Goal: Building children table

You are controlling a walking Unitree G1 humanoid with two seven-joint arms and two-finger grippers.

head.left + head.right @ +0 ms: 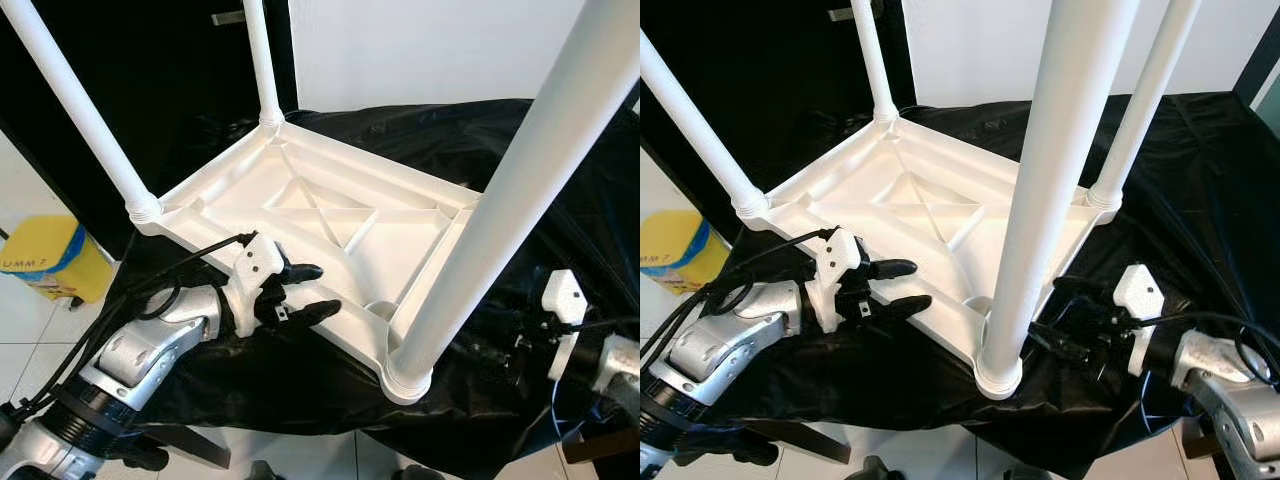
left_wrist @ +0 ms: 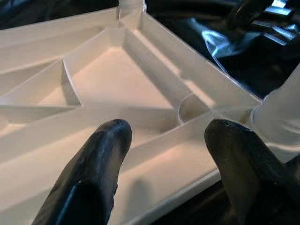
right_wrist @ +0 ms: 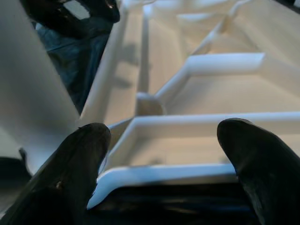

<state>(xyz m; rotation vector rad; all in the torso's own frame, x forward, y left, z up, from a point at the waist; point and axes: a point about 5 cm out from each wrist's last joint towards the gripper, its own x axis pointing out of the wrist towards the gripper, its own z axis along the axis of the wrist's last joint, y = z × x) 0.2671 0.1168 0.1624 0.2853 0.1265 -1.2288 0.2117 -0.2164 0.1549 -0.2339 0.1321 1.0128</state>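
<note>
Presently the white table point(image 1: 920, 200) is lying upside down on the black sheet point(image 1: 1200, 200), four legs standing up, so assembly is looking nearly finished. I am holding my left gripper point(image 1: 300, 290) apart at its near-left rim and my right gripper point(image 1: 1070, 320) apart by the near leg point(image 1: 1040, 200). Next I am judging a two-sided grasp for turning it over. Leg tops are running out of view.

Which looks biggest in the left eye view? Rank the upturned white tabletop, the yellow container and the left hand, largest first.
1. Upturned white tabletop, far the largest.
2. Left hand, open at the tabletop's rim.
3. Yellow container, cut off by the picture's edge.
</note>
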